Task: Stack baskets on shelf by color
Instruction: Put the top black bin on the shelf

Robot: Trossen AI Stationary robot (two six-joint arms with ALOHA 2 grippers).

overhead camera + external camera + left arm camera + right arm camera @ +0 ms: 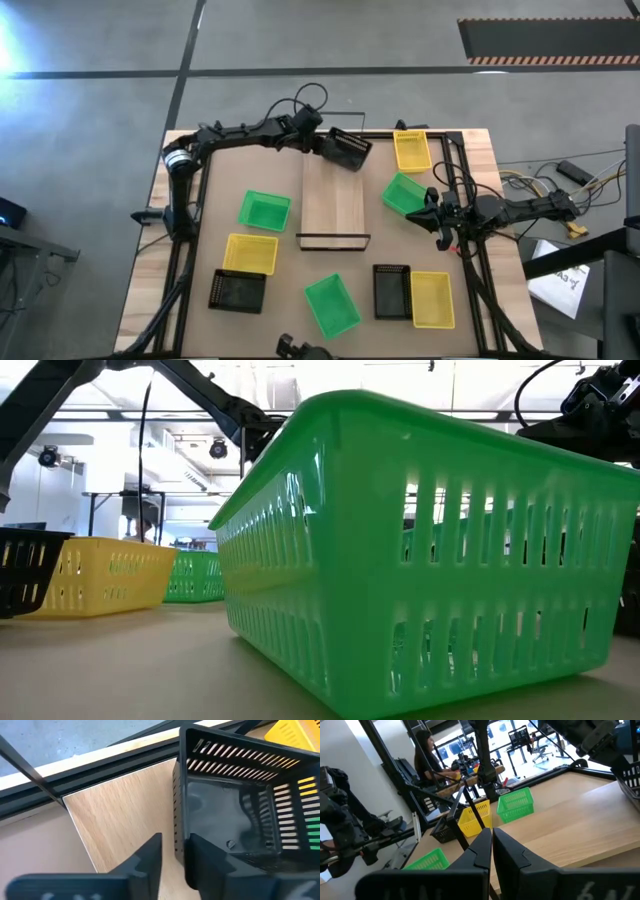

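A black basket (350,150) sits askew at the far end of the light-wood shelf (333,200), with my left gripper (328,146) closing on it. The other baskets stand on the table: green (264,210), yellow (250,253) and black (237,290) on the left. A green one (332,304) stands at the near middle, with black (391,291) and yellow (431,299) near right. Green (404,193) and yellow (411,150) stand at the far right. My right gripper (436,216) waits shut beside the far-right green basket, touching nothing. My left gripper has the black basket's side wall (178,840) between its two fingers, one finger (148,857) outside and the other (215,865) inside the basket. The fingers slant down from the table's far left. Whether the basket's floor rests on the shelf, I cannot tell.
Black frame rails (190,230) run along the table's left, far and right edges. Cables (540,185) lie off the right side. In the low view a green basket (430,550) fills the foreground. A person (427,757) sits in the room beyond the table.
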